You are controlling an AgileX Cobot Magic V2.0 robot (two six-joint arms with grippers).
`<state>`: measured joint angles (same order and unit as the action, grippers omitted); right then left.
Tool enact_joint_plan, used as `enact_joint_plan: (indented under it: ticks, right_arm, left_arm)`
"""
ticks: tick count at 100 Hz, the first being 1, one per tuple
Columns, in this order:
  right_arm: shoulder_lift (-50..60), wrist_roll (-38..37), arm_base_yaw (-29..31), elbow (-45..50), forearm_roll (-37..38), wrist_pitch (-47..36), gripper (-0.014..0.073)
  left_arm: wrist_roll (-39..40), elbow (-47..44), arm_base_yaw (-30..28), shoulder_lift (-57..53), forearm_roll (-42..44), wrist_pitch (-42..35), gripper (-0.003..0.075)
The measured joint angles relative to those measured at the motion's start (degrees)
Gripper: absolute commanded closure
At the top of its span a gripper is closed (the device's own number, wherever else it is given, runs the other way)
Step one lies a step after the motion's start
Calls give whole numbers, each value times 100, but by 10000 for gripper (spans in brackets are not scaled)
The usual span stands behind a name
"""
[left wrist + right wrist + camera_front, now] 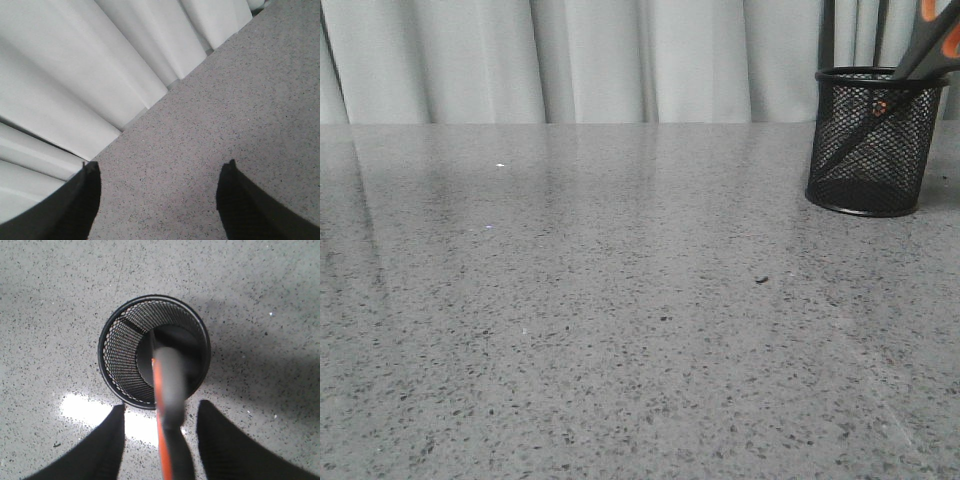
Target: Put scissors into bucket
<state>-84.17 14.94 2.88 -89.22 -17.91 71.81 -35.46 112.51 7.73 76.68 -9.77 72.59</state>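
The black wire-mesh bucket [865, 150] stands upright at the far right of the table. The scissors [932, 42] stand inside it, blades down, with the grey and orange handles sticking out above the rim and leaning right. In the right wrist view I look down into the bucket [122, 357]; the scissors [170, 375] rise out of it between my fingers. My right gripper [161, 405] is open above the bucket, with a gap on each side of the handle. My left gripper [161, 164] is open and empty over bare table.
The grey speckled table [620, 320] stretches across the front view. A white curtain [620, 60] hangs along its far edge, and the left gripper is close to that curtain [75, 75]. A bright glare patch [85, 410] lies beside the bucket.
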Motion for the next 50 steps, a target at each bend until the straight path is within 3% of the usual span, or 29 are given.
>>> enact_joint_plan:
  ticks: [16,30,39,50]
  right_arm:
    - [63,0,0,-380,85,-24,235]
    - [331,0,0,-852,71,-136,243]
    - [567,0,0,-979,-102,-349,329]
    - [787,0,0,-1002,-442,-591,512]
  left_arm:
    - [0,0,0,0,0,0,320]
    - [0,0,0,0,0,0,437]
    - [0,0,0,0,0,0,552]
    - [0,0,0,0,0,0,724]
